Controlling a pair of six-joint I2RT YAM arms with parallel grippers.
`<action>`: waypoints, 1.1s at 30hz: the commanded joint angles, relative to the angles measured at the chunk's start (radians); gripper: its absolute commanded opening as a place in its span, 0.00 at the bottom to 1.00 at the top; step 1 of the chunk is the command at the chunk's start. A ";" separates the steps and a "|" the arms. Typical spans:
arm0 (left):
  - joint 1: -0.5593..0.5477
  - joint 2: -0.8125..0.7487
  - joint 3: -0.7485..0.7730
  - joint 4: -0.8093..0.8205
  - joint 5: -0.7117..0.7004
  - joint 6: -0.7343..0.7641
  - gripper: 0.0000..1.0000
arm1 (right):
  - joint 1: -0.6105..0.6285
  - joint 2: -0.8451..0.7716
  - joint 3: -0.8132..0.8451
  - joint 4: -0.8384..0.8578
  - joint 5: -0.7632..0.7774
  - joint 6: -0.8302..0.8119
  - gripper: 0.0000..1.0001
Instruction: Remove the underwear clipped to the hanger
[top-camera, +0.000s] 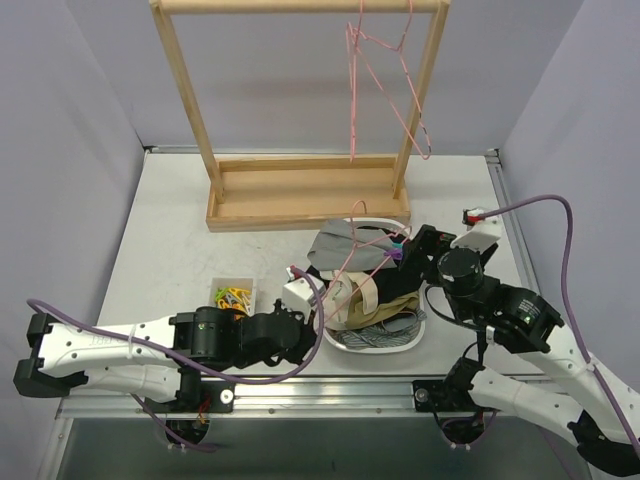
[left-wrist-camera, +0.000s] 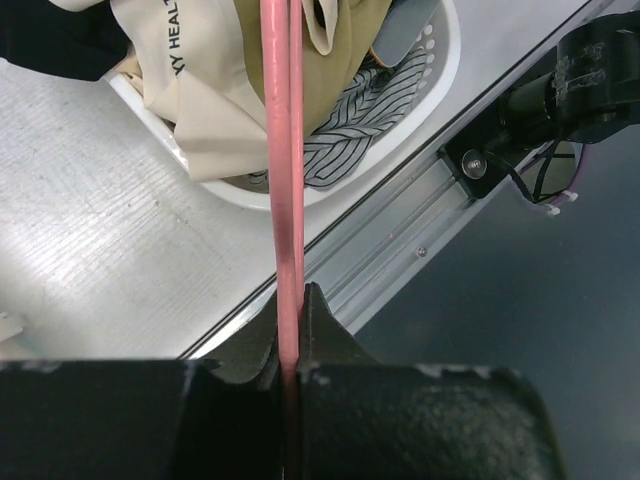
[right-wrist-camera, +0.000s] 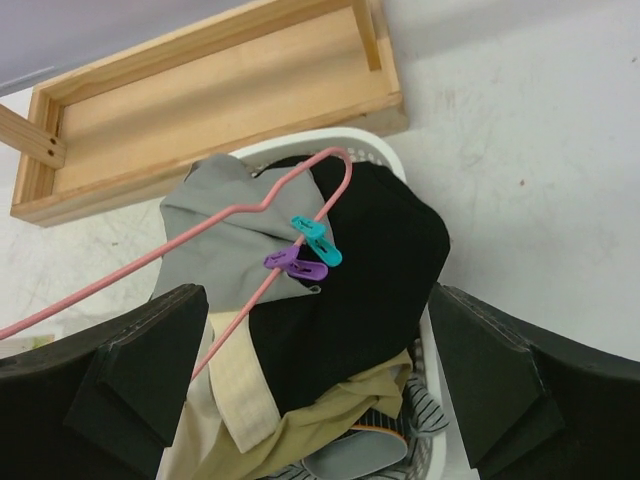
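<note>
The left gripper (left-wrist-camera: 292, 335) is closed tight on the wire of the pink hanger (left-wrist-camera: 283, 150), over the white basket (left-wrist-camera: 440, 70) by the near edge of the table (left-wrist-camera: 90, 230). The right gripper (right-wrist-camera: 316, 330) stands wide and empty above the grey underwear (right-wrist-camera: 215, 235) — a teal clip (right-wrist-camera: 315, 238) and a purple clip (right-wrist-camera: 295, 266), touching each other, sit empty on the hanger. Taking the clips off is, I judge, the step in hand (the olive piece (right-wrist-camera: 330, 425) seems to lie loose in the basket). Next the right jaws should close on one of the clips and pull it off — the left holding the wire firm.
</note>
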 joint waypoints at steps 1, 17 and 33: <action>-0.005 -0.059 -0.006 0.079 -0.006 -0.020 0.03 | -0.036 -0.037 -0.050 0.016 -0.099 0.104 1.00; -0.013 -0.136 -0.082 0.064 -0.038 -0.014 0.02 | -0.528 -0.050 -0.206 0.427 -1.025 0.243 1.00; -0.040 -0.093 -0.085 0.087 -0.064 0.040 0.02 | -0.887 0.065 -0.358 0.503 -1.550 0.227 1.00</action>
